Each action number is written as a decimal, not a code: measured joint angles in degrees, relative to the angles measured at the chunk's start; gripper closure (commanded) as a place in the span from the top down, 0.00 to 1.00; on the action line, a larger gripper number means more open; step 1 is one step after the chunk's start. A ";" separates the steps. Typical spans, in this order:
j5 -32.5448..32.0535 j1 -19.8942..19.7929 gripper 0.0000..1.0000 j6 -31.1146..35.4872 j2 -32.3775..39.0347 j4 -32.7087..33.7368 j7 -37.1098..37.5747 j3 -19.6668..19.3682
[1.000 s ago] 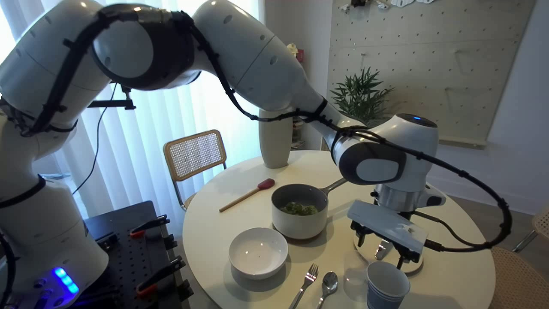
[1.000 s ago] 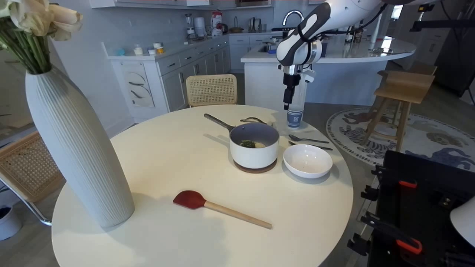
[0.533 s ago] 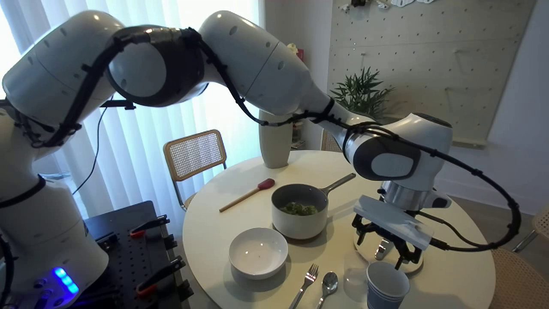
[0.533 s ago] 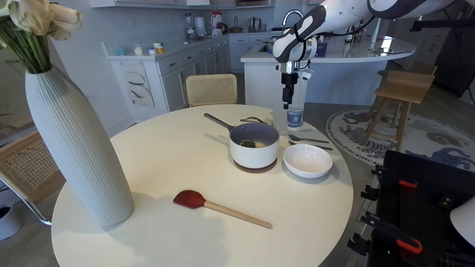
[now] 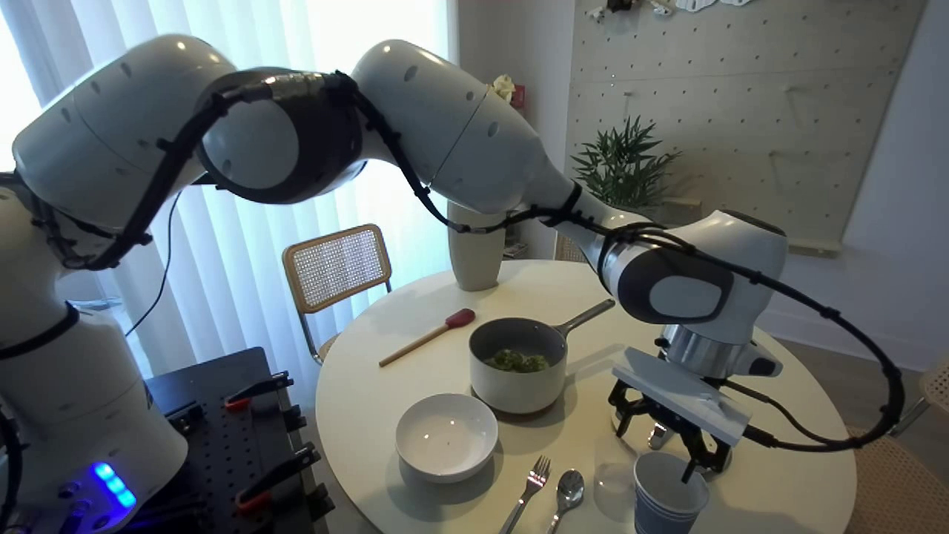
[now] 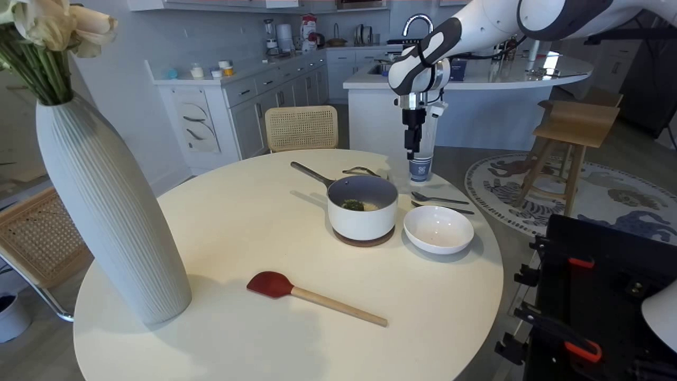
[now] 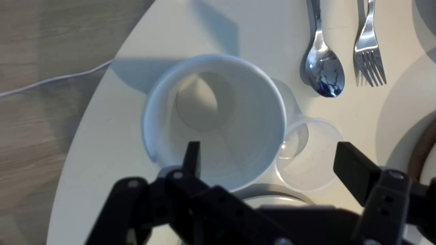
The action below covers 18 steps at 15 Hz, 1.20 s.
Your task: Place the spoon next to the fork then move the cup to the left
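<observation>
The spoon (image 5: 569, 492) lies beside the fork (image 5: 535, 480), roughly parallel and apart. Both also show in the wrist view, the spoon (image 7: 325, 69) and the fork (image 7: 369, 47), heads toward the gripper. The paper cup (image 5: 667, 508), blue-grey outside and pale inside, stands upright to the spoon's right; it also shows in an exterior view (image 6: 420, 169). A clear cup (image 5: 614, 482) stands close beside it. My gripper (image 5: 655, 454) is open and empty above them. In the wrist view (image 7: 269, 153), one finger overlaps the paper cup's opening, the other lies past the clear cup. I cannot tell whether the finger is inside.
A pot lid (image 7: 276, 201) lies close behind the cups, under the gripper. A white bowl (image 5: 447, 437) is left of the fork. A pot (image 5: 515, 389) stands behind it, and a red-headed spatula (image 5: 430, 341) lies farther off. The table edge (image 7: 98, 98) is close to the paper cup.
My gripper has moved a little down, so a finger now overlaps the paper cup's opening. The cups, spoon and fork have not moved.
</observation>
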 measured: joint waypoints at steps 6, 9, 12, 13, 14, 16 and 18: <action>0.00 0.29 0.58 -0.05 0.17 0.04 0.00 -0.48; 0.00 0.46 0.45 -0.05 0.17 0.04 0.00 -0.48; 0.00 0.74 0.28 -0.05 0.17 0.01 0.00 -0.51; 0.00 0.85 0.15 -0.05 0.17 -0.04 0.00 -0.52; 0.00 0.94 0.06 -0.05 0.17 -0.13 0.00 -0.53; 0.00 1.06 0.00 -0.04 0.17 -0.33 0.00 -0.58; -0.02 1.10 0.01 0.02 0.14 -0.49 0.01 -0.78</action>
